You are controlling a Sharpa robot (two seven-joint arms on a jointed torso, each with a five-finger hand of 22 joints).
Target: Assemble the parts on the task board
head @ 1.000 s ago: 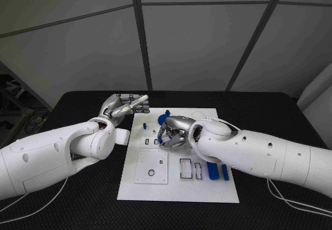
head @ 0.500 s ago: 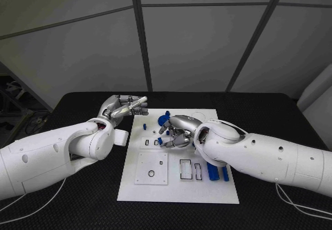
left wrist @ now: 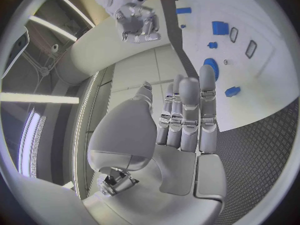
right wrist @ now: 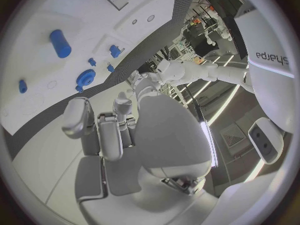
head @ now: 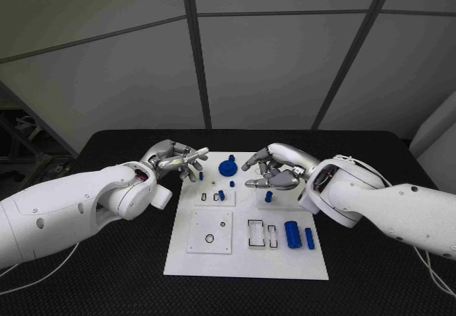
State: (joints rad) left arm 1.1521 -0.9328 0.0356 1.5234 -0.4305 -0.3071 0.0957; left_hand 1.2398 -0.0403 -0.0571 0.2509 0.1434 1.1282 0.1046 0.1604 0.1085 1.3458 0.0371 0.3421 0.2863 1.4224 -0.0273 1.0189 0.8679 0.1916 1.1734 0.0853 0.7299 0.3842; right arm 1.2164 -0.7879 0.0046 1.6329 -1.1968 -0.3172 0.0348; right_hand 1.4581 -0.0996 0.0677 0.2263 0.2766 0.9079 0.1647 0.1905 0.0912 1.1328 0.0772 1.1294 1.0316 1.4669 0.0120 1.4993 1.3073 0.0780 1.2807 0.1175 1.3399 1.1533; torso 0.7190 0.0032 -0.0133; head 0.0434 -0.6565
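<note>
On the black table (head: pixel 114 276) lies the white task board (head: pixel 245 260), lengthways between the two arms, with the blue parts scattered over it. A round blue part (head: pixel 228 168) sits near the board's far end; a small blue peg (head: pixel 269 196) stands just below the right hand, and another small blue piece (head: pixel 221 195) stands by the two little slots left of it. Two blue cylinders (head: pixel 294 234) lie side by side on the board's right edge, beside a pair of dark-outlined rectangular recesses (head: pixel 256 233). A square white plate (head: pixel 209 230) with a ring drawn on it takes up the board's near left.

Over the far right part of the board hovers the right hand (head: pixel 277 169) — fingers apart, nothing held, and clear of the peg beneath it. The right wrist view shows its fingers (right wrist: pixel 100 135) empty above the board.

At the board's far left corner hangs the left hand (head: pixel 178 159), fingers loosely extended and holding nothing — the left wrist view shows them (left wrist: pixel 187 115) straight and close together, pointing toward the round part.
</note>
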